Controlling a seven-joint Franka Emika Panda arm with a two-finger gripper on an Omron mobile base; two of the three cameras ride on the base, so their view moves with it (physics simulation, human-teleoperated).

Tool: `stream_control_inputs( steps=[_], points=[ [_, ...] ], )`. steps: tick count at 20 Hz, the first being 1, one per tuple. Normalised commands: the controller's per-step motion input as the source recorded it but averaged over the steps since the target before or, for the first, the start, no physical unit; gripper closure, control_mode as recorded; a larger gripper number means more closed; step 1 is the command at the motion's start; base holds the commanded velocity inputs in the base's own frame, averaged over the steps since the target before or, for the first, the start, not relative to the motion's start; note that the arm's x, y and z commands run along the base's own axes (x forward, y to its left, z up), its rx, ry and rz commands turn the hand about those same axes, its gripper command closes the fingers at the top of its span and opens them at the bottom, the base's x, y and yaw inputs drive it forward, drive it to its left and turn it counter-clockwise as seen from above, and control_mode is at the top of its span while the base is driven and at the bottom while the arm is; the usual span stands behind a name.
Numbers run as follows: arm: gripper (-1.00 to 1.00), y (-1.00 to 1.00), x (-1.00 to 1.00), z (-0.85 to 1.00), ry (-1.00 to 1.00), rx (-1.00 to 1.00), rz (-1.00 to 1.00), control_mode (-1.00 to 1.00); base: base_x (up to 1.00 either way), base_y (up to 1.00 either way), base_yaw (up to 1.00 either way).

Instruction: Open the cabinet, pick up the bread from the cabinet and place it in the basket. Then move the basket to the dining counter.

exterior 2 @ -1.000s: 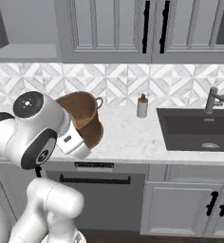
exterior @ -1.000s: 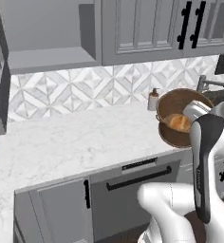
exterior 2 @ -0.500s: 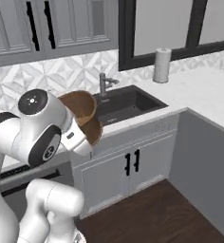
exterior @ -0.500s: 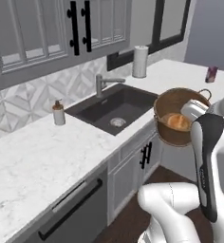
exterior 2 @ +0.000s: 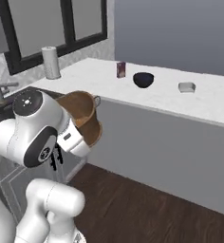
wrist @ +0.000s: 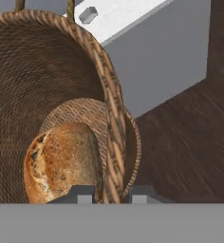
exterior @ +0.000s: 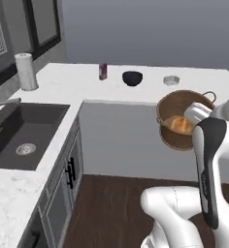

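While the hand (wrist: 112, 192) grips the rim of the basket (exterior: 182, 119) — one fingertip inside the woven wall, one outside — the basket hangs in the air, tilted. Within it the bread (wrist: 61, 161) lies against the bottom, just beside the inner fingertip. Ahead of the hand stands the dining desk (exterior: 204, 87), its grey front beyond the basket, dark wooden floor (wrist: 190, 137) below.

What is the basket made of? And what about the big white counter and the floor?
The basket looks like woven brown wicker: fine criss-cross strands and a braided rim show up close. The dining counter looks like polished white marble, faintly veined, though it could be an imitation. The floor seems to be dark wood planks with visible grain.
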Motion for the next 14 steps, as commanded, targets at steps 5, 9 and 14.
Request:
stream_control_inputs(
  steps=[5, 9, 14],
  points=[
    [1.0, 0.0, 0.0, 0.0, 0.0, 0.0, 0.0, 1.0, 0.95, -0.46, -0.44],
    [1.0, 0.0, 0.0, 0.0, 0.0, 0.0, 0.0, 1.0, 1.0, -0.07, -0.3],
    [1.0, 0.0, 0.0, 0.0, 0.0, 0.0, 0.0, 1.0, 0.91, 0.0, -0.14]
  ],
)
